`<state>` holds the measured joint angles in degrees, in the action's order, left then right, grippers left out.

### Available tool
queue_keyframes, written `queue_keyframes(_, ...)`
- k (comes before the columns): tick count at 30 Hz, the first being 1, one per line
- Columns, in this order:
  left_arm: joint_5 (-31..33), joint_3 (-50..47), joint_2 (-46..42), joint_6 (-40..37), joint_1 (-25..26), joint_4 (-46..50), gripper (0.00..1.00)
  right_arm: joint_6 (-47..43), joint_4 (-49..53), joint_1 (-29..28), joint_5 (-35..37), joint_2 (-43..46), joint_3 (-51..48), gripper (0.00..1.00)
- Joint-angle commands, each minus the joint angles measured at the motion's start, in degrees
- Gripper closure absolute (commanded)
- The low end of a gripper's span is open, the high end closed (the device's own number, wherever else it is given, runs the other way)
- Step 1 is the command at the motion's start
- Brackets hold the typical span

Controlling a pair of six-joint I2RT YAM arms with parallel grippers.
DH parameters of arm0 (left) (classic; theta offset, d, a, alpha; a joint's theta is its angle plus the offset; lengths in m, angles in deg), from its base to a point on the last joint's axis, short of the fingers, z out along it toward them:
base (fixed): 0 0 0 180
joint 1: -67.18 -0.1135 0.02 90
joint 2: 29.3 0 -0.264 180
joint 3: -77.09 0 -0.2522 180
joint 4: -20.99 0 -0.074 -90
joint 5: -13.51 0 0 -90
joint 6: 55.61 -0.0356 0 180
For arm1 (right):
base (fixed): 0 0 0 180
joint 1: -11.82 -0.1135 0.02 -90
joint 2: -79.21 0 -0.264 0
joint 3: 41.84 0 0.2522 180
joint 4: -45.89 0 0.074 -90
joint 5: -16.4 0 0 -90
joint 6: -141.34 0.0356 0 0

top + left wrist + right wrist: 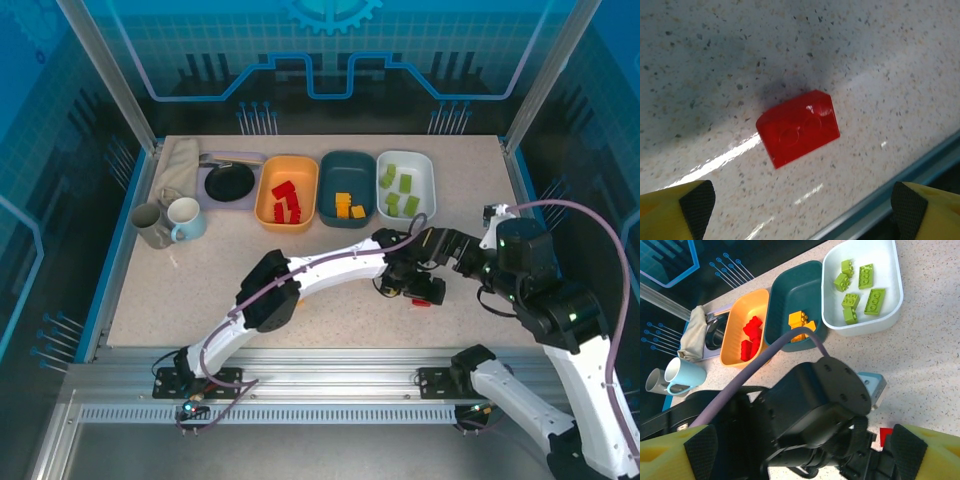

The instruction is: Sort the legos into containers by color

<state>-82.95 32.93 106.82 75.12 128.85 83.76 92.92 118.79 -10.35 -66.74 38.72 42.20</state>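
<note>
— Step?
— Pick-up of red brick (799,127), lying on surface (715,60) well apart from orange tub (268,200), on its near side. L hand (802,202) is spread wide over it; nothing grasped.
— Next?
— Hand to be lowered, closed on brick, then carried to tub.

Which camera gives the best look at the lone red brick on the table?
The left wrist view: the red brick sits centred, unobstructed, studs visible. The top and right wrist views show mere red slivers beside the left arm.

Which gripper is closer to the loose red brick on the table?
Left. The left gripper hangs open directly over the red brick. The right gripper, also open, is off to the side, beyond the left arm's wrist.
</note>
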Motion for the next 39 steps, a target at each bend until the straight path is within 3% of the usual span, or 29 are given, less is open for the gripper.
queue_keyframes(1, 4.9, 5.7, 3.6, 4.6, 0.8, 4.6, 0.05, 0.0, 1.3, -0.9, -1.3, 2.5, -1.3, 0.07)
queue_keyframes(9, 10.9, 16.2, 11.6, 5.7, 2.1, 9.0, 0.07, 0.0, 1.3, -0.8, -2.1, 4.7, -2.7, 0.06)
queue_keyframes(14, 13.6, 19.2, 14.4, 7.4, 3.2, 10.6, 0.14, 0.2, 1.2, -0.8, -2.0, 5.4, -2.8, 0.06)
queue_keyframes(22, 15.3, 19.2, 15.7, 7.8, 4.2, 11.7, 0.30, 0.4, 2.5, -0.8, 1.0, 7.3, -1.9, 0.06)
queue_keyframes(25, 16.1, 19.2, 16.0, 7.4, 4.1, 11.9, 0.40, 0.6, 2.6, -0.8, 1.3, 7.5, -2.0, 0.06)
queue_keyframes(39, 18.9, 18.9, 14.3, 5.5, 2.9, 13.7, 0.51, 0.2, 2.2, -0.8, 0.5, 6.3, -2.2, 0.06)
